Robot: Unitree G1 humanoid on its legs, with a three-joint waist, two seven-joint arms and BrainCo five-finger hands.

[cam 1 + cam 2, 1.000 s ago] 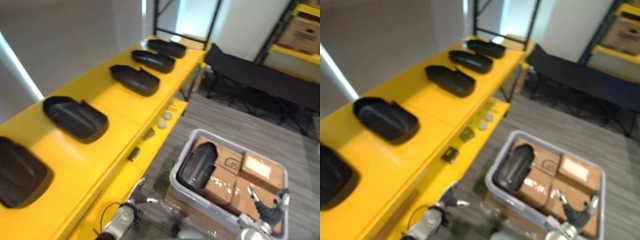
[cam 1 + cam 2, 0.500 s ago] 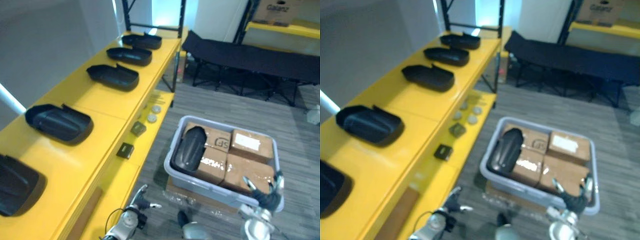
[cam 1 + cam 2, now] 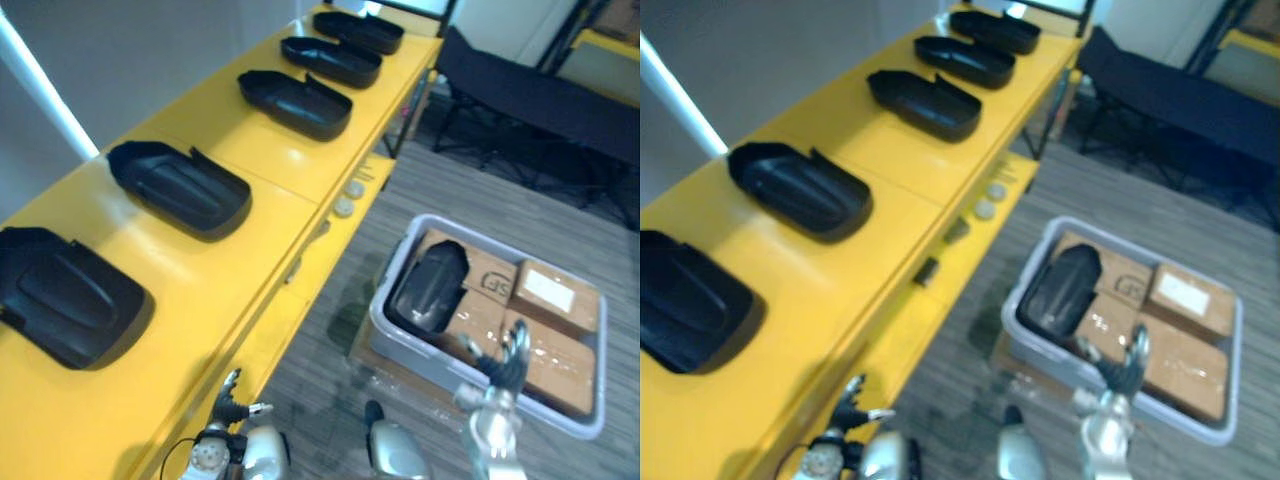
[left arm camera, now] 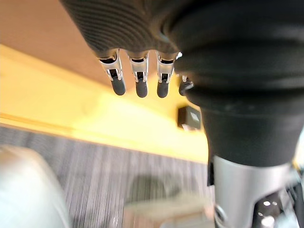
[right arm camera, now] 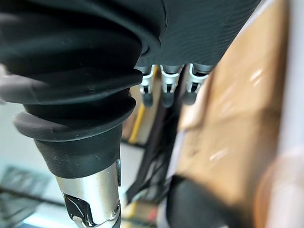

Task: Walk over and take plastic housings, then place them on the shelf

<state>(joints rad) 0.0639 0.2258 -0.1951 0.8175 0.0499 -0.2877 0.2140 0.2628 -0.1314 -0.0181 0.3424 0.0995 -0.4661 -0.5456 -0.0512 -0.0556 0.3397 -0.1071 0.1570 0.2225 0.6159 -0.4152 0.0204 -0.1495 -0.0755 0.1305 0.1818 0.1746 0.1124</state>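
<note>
Several black plastic housings lie in a row along the top of the yellow shelf (image 3: 250,150), the nearest (image 3: 65,295) at my left, then another (image 3: 180,188) and a third (image 3: 295,103) further back. One more housing (image 3: 428,288) rests on cardboard boxes (image 3: 550,300) inside a grey bin (image 3: 395,345) on the floor. My left hand (image 3: 235,408) hangs low beside the shelf's edge, its fingers (image 4: 137,78) straight and empty. Over the bin's near rim my right hand (image 3: 508,355) is open, fingers (image 5: 167,85) relaxed, holding nothing.
A lower yellow shelf level carries two small round discs (image 3: 345,207) and two small dark blocks (image 3: 927,270). A black folding cot (image 3: 540,100) stands behind the bin on grey carpet. Another yellow rack (image 3: 610,50) is at the far right.
The whole picture has shifted, so the camera moved: the shelf now looks closer and the bin sits further right. Both hands stay low and empty.
</note>
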